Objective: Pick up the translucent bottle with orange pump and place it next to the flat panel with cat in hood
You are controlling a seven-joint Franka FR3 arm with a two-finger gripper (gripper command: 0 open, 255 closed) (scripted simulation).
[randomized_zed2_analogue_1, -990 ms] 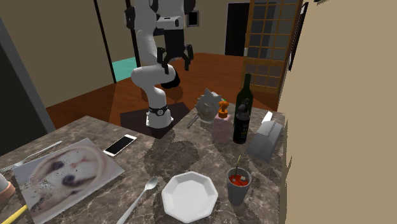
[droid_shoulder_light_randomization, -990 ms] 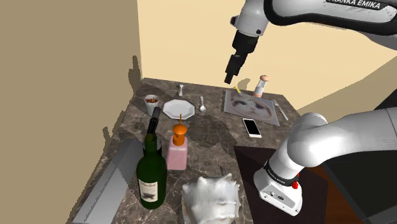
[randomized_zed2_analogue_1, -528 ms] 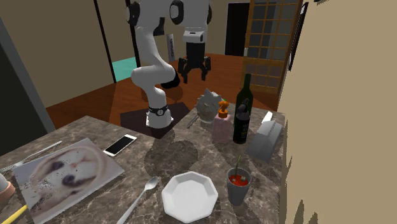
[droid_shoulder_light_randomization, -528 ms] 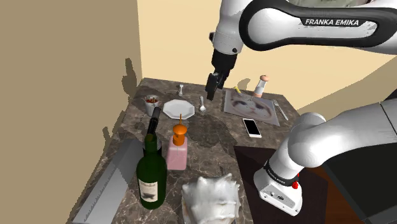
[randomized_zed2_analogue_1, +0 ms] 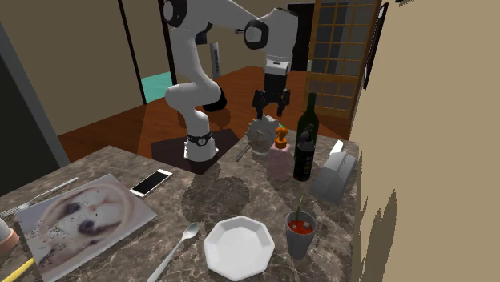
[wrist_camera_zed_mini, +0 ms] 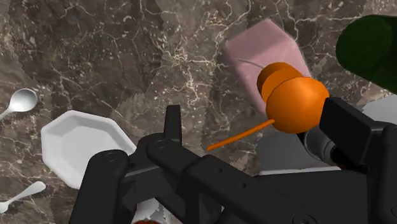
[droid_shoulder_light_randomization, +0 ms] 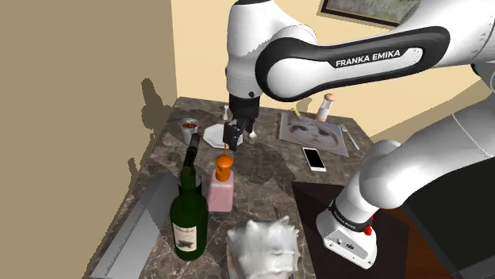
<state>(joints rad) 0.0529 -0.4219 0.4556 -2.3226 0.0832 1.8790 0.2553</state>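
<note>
marble counter: dark and veined, set against tan walls; wooden floor shows beyond it in the second exterior view.
arm: white, bent low over the counter, its hand coming down close to the wine bottle.
cat panel: lying flat, well apart from the wine bottle, toward the counter's far end in the shoulder view.
wine bottle: dark green, upright.
pump bottle: pale pink body with an orange pump, upright on the counter just beside the wine bottle, on the shoulder view's right of it.
plate: white, eight-sided, between the wine bottle and the cat panel.
gripper: hovering over the pump's orange head, near the wine bottle's neck; fingers apart, clasping nothing.
phone: white, far from the wine bottle, just beside the cat panel.
cup: grey with red contents, past the wine bottle, near the plate.
</note>
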